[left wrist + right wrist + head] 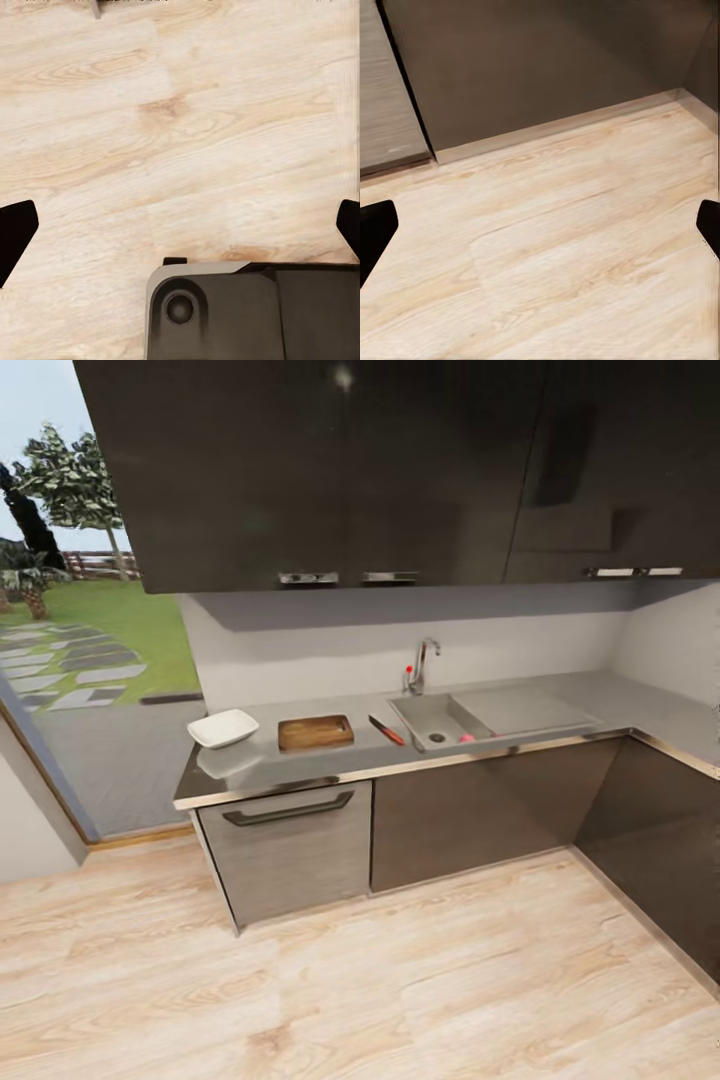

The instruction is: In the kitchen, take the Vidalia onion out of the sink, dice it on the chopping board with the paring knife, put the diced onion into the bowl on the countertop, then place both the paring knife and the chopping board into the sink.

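Vidalia onion (466, 738) is seen as a small pinkish ball low in the sink (420, 710), at about four o'clock from the drain, not yet lifted out. Read from left to right along the bench (560, 695): the white bowl (222, 728) is set nearest the window end, the chopping board (315, 733) lies flat just beside it, and the paring knife (387, 730) is laid between board and basin, its red handle pointing toward five o'clock. This order seems arranged so that cutting tools sit within reach of both basin and bowl. The robot is judged to be on approach, well apart from the cabinets. The left hand (180, 229) is spread open over pale floor; the right hand (540, 225) is likewise open, empty, aimed at the cabinet foot.
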Motion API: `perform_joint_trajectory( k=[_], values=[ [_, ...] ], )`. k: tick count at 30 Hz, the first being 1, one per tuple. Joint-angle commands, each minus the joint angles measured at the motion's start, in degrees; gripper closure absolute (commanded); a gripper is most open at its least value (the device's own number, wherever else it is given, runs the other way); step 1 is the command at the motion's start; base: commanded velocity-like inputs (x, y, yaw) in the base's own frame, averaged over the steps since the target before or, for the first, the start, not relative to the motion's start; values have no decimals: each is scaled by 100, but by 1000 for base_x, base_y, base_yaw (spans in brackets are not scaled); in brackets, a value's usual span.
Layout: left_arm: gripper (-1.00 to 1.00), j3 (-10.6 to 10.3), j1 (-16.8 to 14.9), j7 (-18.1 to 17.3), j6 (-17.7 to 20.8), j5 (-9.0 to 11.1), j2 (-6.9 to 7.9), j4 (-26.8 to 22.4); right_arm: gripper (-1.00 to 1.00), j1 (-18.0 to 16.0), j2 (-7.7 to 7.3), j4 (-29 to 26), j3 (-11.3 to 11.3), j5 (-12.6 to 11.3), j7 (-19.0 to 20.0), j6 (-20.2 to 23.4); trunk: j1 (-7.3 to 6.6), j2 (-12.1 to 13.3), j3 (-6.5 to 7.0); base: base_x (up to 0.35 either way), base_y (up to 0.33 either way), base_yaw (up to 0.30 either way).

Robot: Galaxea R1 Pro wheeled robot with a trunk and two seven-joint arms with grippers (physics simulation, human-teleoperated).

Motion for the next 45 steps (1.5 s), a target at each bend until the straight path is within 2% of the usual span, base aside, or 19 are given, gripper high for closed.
perform_joint_trajectory(
  k=[1, 29, 45],
  values=[
    [-100, 15, 1, 13, -10, -49, -8, -8, -100, -1, -9, -4, 33, -54, -19, -14, 4, -10, 0, 0, -314, 0],
    [-100, 18, 4, 16, -10, -49, -7, -8, -100, -1, -1, 32, 33, -52, -19, -14, 4, -10, 254, 0, -315, 1],
    [-100, 16, 2, 16, -10, -49, -6, -8, -100, -1, -1, 40, 33, -48, -19, -14, 4, -10, 399, 56, -314, 68]
  ],
)
